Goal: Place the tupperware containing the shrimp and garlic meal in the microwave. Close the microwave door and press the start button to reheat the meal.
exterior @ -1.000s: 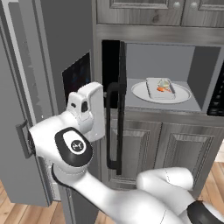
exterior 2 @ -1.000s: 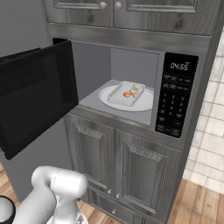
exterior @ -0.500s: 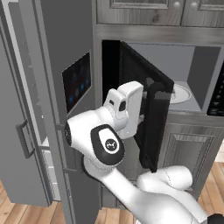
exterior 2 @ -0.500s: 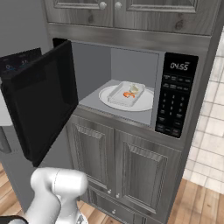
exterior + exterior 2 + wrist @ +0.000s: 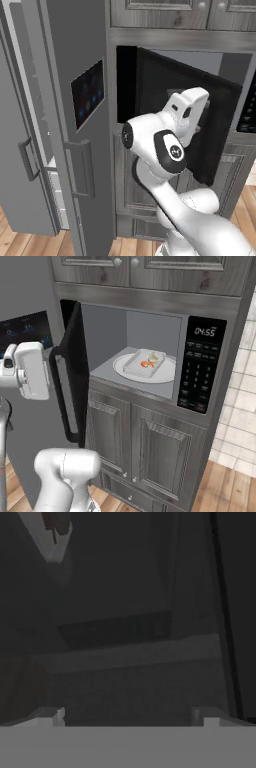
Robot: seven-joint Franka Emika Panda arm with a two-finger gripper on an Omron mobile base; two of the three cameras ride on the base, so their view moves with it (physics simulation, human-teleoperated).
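Note:
The microwave (image 5: 105,331) stands open, and the tupperware (image 5: 139,367) rests on its white turntable plate (image 5: 120,364). Inside the tupperware lie an orange shrimp (image 5: 147,363) and a pale garlic lump (image 5: 153,357). The black microwave door (image 5: 72,381) is swung roughly halfway in; in the left base view the door (image 5: 165,90) hides the cavity. My gripper (image 5: 196,124) is up against the door's outer face, and the gripper (image 5: 50,363) sits just left of the door's edge. Up close, the gripper (image 5: 128,717) is open and empty, with the dark door glass (image 5: 125,612) right in front of it.
The keypad panel with its clock (image 5: 200,371) is to the right of the cavity. A tall grey fridge with a dark touch panel (image 5: 87,92) and bar handles (image 5: 82,167) stands close on the left. Grey cabinet doors (image 5: 150,456) lie below and more cabinets (image 5: 150,271) above.
The microwave door has swung from wide open to about halfway shut. My hand has moved right with it, staying on its outer face, jaws open throughout.

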